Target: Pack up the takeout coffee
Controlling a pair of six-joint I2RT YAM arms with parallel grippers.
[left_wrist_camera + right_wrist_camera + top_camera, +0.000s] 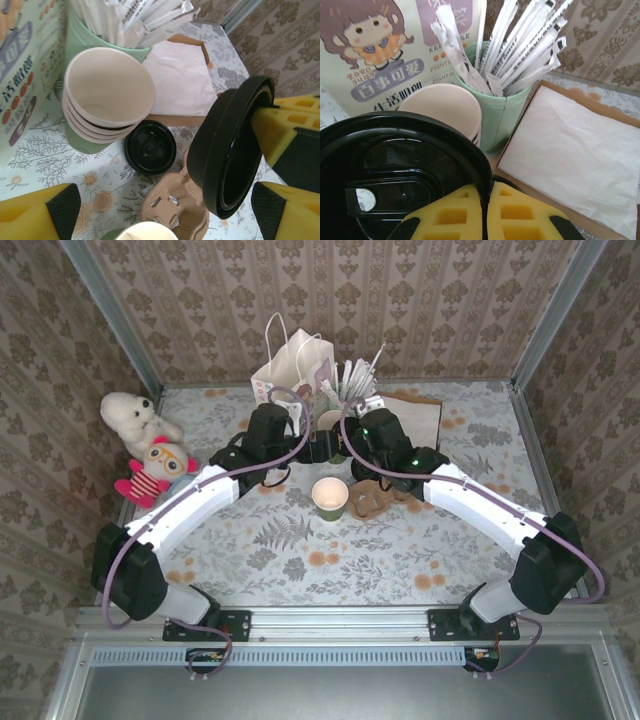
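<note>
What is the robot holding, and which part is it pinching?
The right end effector pinches the black lid by its rim. The left end effector is open, holding nothing.

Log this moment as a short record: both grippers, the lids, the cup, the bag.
left gripper: fingers open, holding nothing
right gripper: fingers shut on the black lid, which is tilted on edge
green cup: upright on the table, no lid on
spare lid: flat on the table by the cream cup stack
white paper bag: upright at the back
</note>
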